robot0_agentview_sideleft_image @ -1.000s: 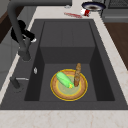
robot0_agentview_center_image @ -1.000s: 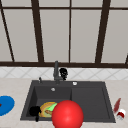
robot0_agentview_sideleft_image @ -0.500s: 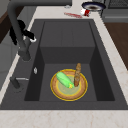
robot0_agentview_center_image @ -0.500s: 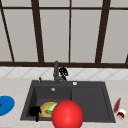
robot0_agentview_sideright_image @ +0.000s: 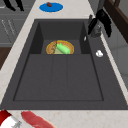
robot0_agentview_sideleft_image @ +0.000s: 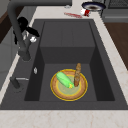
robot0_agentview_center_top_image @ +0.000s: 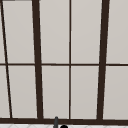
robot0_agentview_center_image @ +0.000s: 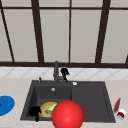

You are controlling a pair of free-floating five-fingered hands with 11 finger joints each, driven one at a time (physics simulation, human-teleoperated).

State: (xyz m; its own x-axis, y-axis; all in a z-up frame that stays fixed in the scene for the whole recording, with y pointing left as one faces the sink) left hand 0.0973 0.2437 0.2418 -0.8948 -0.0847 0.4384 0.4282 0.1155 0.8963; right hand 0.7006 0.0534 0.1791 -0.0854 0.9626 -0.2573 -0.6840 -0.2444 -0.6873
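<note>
My right hand (robot0_agentview_center_image: 64,72) hovers just right of the dark faucet (robot0_agentview_center_image: 56,71), behind the sink (robot0_agentview_center_image: 90,100). Its fingers hang fairly straight and hold nothing. That hand also shows beside the faucet in the left side view (robot0_agentview_sideleft_image: 23,24), the right side view (robot0_agentview_sideright_image: 103,18) and the upper view (robot0_agentview_center_top_image: 64,126). My left hand (robot0_agentview_center_image: 34,111) floats at the sink's front left edge, fingers relaxed and pointing down, and appears again in the right side view (robot0_agentview_sideright_image: 13,4). In the left basin lies a yellow plate (robot0_agentview_sideleft_image: 57,92) carrying a green cucumber (robot0_agentview_sideleft_image: 64,79) and a brown breadstick (robot0_agentview_sideleft_image: 77,74).
A big red ball (robot0_agentview_center_image: 67,115) shows in front of the sink's near edge. A blue plate (robot0_agentview_center_image: 5,105) with a small red bit lies on the left counter. A red strip (robot0_agentview_center_image: 116,105) and a red-white cup (robot0_agentview_center_image: 121,114) lie on the right counter. The right basin is shallow.
</note>
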